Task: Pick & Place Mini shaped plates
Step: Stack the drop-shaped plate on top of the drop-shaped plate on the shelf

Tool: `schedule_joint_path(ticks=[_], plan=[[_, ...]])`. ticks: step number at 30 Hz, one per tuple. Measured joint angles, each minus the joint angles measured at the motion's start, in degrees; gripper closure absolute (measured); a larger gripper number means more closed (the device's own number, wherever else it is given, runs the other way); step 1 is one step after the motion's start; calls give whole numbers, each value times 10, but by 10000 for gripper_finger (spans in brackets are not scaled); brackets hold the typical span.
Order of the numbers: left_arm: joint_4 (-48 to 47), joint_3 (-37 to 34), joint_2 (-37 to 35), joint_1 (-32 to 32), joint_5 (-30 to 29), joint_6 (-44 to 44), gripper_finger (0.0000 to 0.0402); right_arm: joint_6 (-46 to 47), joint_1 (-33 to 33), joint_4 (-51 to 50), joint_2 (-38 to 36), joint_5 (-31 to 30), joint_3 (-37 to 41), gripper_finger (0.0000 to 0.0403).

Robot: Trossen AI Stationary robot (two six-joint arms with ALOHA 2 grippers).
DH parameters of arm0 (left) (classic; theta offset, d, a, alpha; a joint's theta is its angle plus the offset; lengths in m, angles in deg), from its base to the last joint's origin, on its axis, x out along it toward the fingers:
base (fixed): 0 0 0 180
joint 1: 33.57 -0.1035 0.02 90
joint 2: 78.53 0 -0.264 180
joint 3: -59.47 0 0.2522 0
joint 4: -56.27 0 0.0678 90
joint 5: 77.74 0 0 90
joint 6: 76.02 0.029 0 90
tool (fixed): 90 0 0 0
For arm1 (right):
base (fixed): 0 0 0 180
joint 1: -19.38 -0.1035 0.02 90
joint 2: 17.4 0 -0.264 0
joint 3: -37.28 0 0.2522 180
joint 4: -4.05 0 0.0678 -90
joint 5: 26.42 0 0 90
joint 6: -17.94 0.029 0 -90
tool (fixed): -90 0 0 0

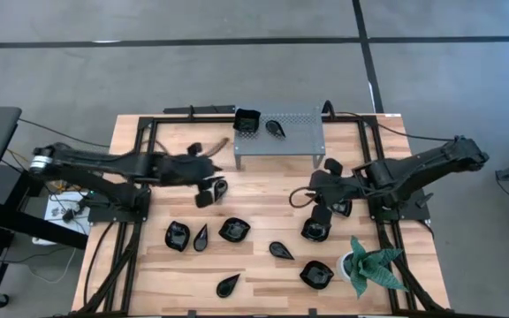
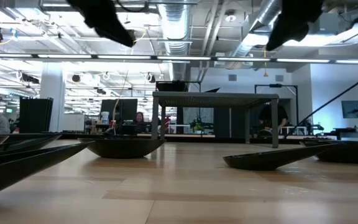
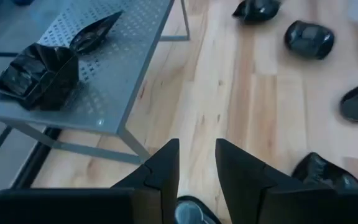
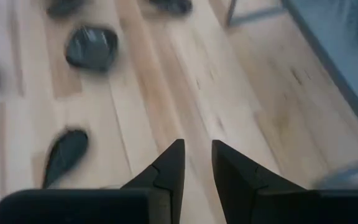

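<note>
Several mini shaped plates, small and glossy black, lie on the wooden table: a round one (image 1: 234,230), a teardrop (image 1: 280,250) and a leaf (image 1: 228,284) among them. Two more rest on the grey perforated shelf (image 1: 292,141): a square one (image 3: 39,74) and a teardrop-shaped one (image 3: 95,31). My left gripper (image 1: 212,172) hovers open above the table just left of the shelf, beside a plate (image 3: 322,173). My right gripper (image 1: 310,190) hovers open right of centre, above bare wood (image 4: 197,93). Nothing is between either pair of fingers.
A green spiky plant in a white pot (image 1: 369,265) stands at the near right corner. The shelf on its thin legs (image 3: 132,140) stands at the far middle. Black frame rails (image 1: 140,159) run along the table's sides. Bare wood lies between the two grippers.
</note>
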Motion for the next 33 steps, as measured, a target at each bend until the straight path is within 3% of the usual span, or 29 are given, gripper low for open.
schedule_joint_path(ticks=[5, 10, 13, 24, 30, 33], plan=[[123, -121, -103, -18, 53, -40, 296, -15, 28, 88, -14, 37, 60, 327], [265, -203, -145, -17, 70, -64, 296, -14, 40, 135, 15, 43, 88, 327], [288, -210, -146, -18, 68, -65, 296, -14, 39, 169, 43, 53, 88, 327], [328, -210, -142, -18, 69, -64, 296, 21, 33, 317, 156, 188, 87, 327], [328, -210, -140, -18, 69, -65, 296, 36, -9, 411, 223, 219, 87, 327], [328, -210, -140, -17, 69, -65, 296, 37, -34, 485, 269, 261, 81, 327]])
